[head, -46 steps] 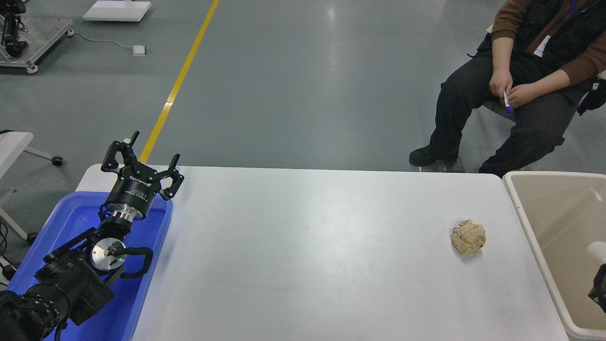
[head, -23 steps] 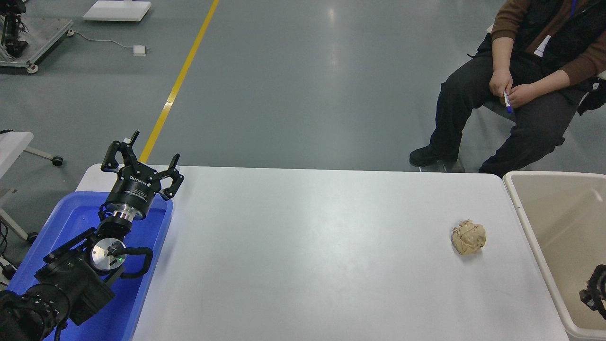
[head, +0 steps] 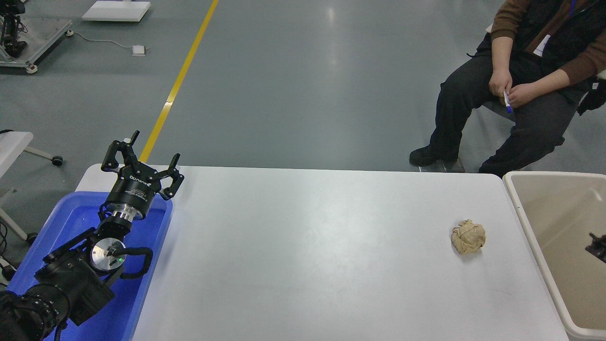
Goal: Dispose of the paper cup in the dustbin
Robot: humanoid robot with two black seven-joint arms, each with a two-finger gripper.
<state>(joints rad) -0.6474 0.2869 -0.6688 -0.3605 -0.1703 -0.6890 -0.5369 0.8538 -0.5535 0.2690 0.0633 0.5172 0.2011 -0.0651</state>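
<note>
The paper cup does not show in this view. The beige dustbin (head: 532, 237) stands at the table's right end, partly cut off by the picture's edge, and the part of its inside that shows holds no cup. Only a small black piece of my right gripper (head: 597, 246) shows at the right edge, over the dustbin's inside. My left gripper (head: 142, 158) is open and empty, parked over the far end of the blue tub at the lower left.
A crumpled tan paper ball (head: 468, 237) lies on the white table (head: 307, 246) near the dustbin. The blue plastic tub (head: 78, 220) sits at the table's left end. A person (head: 530, 71) sits beyond the far right corner, holding a pen.
A white object beside my right gripper at the right edge one second ago is gone from view. The gripper has moved farther up the picture's right edge over the dustbin. The left arm has not moved.
</note>
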